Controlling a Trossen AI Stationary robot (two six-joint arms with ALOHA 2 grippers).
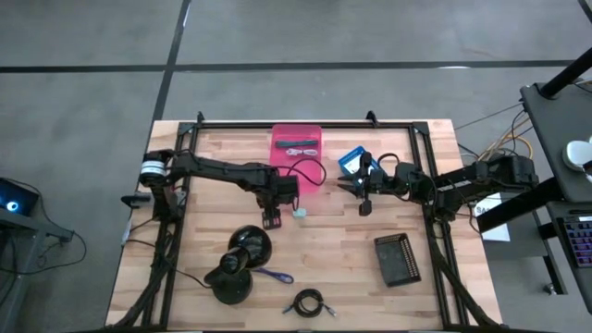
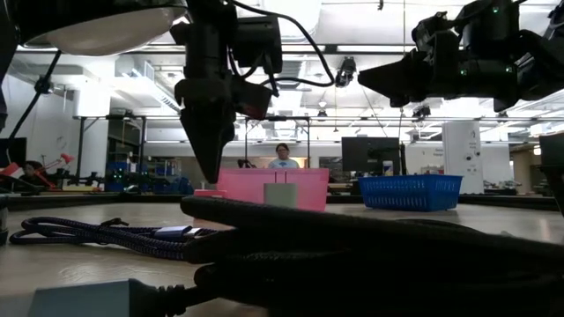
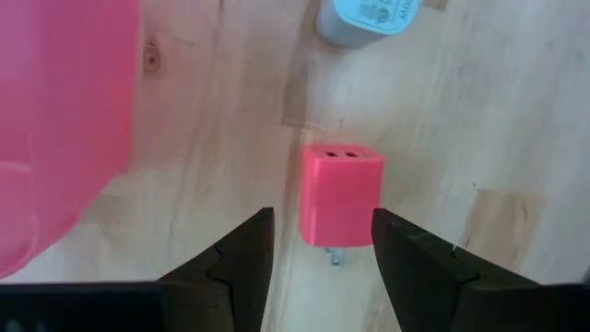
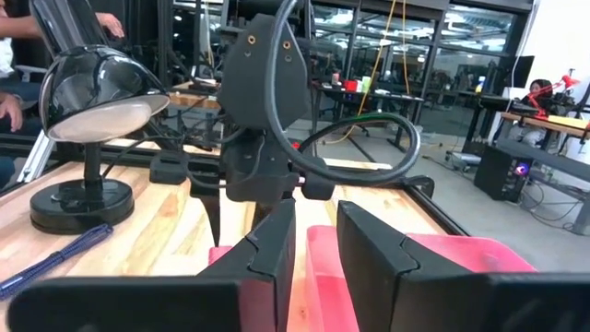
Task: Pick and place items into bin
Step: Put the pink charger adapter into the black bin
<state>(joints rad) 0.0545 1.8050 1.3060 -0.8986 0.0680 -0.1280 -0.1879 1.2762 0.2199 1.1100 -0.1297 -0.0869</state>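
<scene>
So the left end effector hung open right over the small pink plastic charger cube on the wooden tabletop, just beside the pink bin; the right end effector sat slightly open pointing toward that bin.

I see even, bright overhead light on the counter with soft shadows. In the low view, ceiling lights glare and the near cable blurs darkly.

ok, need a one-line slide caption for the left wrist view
Left gripper, fingers open, poised over the pink cube on the wooden table, pink bin alongside and pale teal cube beyond.
</scene>
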